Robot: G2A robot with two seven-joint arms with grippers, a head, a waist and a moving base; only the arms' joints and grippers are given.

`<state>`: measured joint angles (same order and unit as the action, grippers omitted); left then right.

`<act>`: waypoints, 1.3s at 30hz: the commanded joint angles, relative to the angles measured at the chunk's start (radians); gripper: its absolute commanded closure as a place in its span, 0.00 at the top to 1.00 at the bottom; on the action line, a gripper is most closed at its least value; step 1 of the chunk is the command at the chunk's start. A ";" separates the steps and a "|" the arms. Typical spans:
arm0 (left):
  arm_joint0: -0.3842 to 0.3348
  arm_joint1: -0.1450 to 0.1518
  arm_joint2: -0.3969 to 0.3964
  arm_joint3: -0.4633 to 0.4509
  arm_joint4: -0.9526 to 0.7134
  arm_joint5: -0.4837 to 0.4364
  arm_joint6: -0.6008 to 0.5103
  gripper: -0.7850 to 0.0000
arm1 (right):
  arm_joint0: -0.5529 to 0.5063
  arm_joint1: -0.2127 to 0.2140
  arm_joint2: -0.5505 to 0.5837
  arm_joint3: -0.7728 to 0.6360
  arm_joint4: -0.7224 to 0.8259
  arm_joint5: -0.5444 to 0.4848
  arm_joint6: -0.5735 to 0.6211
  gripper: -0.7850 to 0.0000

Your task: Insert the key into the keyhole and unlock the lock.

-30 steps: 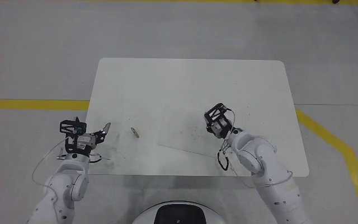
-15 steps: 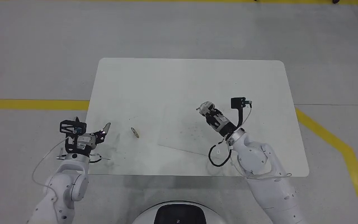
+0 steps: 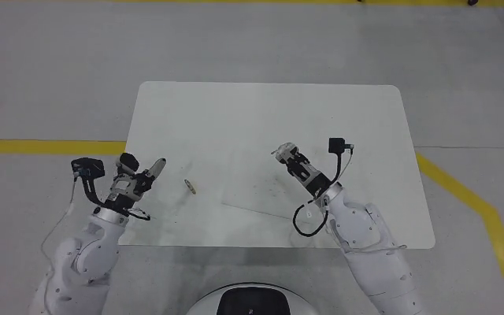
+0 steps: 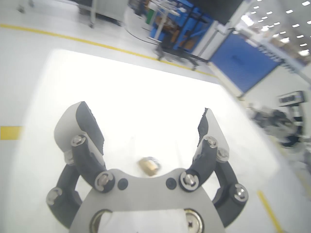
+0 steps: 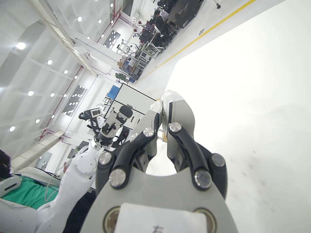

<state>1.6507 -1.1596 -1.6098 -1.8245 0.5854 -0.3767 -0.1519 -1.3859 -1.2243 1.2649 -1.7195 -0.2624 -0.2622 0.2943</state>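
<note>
The left gripper (image 3: 150,170) has swung in toward the lock (image 3: 190,186) over the last second, and the right gripper (image 3: 282,150) has turned from pointing down at the table (image 3: 236,118) to lying nearly level; in the last half second it barely shifted

The lock, a small brass body with a pale shackle, lies flat on the table near the robot-side edge. The left gripper (image 4: 145,117) hangs well above the table, to the left of the lock, with its jaws spread wide and nothing in them. In the left wrist view the lock (image 4: 148,166) sits apart from both fingers (image 4: 85,122). This looks like a stance for seizing and steadying the lock so the keyhole can be presented; the keyhole itself is too small to make out

The right gripper (image 5: 165,103) waits well apart from the lock, on the side away from the left gripper, with its jaws pressed narrow. A thin silvery piece at their tips is probably the key (image 5: 164,135), held level so it can be pushed in

The table between the right gripper and the lock carries faint dark scuffs (image 3: 274,186), no hindrance in my judgement; a black cable (image 3: 303,220) loops off the right arm, away from the lock; a yellow floor line (image 3: 55,146) runs beyond the table, past the left gripper
</note>
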 commanded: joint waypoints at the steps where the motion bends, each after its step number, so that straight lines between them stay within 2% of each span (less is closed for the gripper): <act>1: -0.066 0.001 0.046 0.038 -0.229 -0.043 -0.168 1.00 | 0.012 -0.001 0.002 0.008 0.032 -0.001 0.007 0.00; 3: -0.129 0.001 0.074 0.062 -0.323 -0.008 -0.268 1.00 | 0.012 -0.002 0.009 0.006 0.070 0.004 0.005 0.00; 11: -0.126 0.000 0.080 0.062 -0.327 -0.002 -0.274 1.00 | 0.012 -0.002 0.009 0.006 0.070 0.004 0.005 0.00; 14: -0.120 -0.008 0.113 0.059 -0.562 -0.008 -0.294 1.00 | 0.009 -0.002 0.003 0.006 0.055 0.014 0.005 0.00; 18: -0.163 -0.019 0.179 0.098 -1.022 0.071 -0.471 1.00 | 0.018 -0.007 -0.029 -0.003 0.060 0.029 0.019 0.00; 20: -0.199 -0.026 0.206 0.142 -1.201 0.114 -0.543 1.00 | 0.029 -0.010 -0.042 0.000 0.088 0.030 0.039 0.00; 22: -0.239 -0.032 0.232 0.202 -1.289 0.145 -0.583 1.00 | 0.042 -0.012 -0.052 0.006 0.119 0.039 0.068 0.00; 27: -0.340 -0.046 0.317 0.322 -1.316 0.185 -0.632 0.99 | 0.076 -0.016 -0.067 0.038 0.233 0.057 0.153 0.00; 32: -0.405 -0.057 0.384 0.376 -1.242 0.176 -0.638 0.76 | 0.107 -0.019 -0.081 0.064 0.297 0.060 0.216 0.00; 37: -0.433 -0.065 0.431 0.392 -1.181 0.147 -0.621 0.66 | 0.127 -0.018 -0.091 0.077 0.302 0.070 0.262 0.00; 38: -0.436 -0.067 0.439 0.392 -1.170 0.140 -0.618 0.50 | 0.129 -0.019 -0.094 0.080 0.302 0.073 0.263 0.00; 39: -0.439 -0.068 0.446 0.393 -1.157 0.133 -0.614 0.47 | 0.132 -0.019 -0.096 0.083 0.301 0.076 0.265 0.00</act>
<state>1.2143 -1.2266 -1.1707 -1.4322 -0.5839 -0.2370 -0.7696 -1.2559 -1.2431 1.1710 -1.6389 0.0391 -0.1890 0.5587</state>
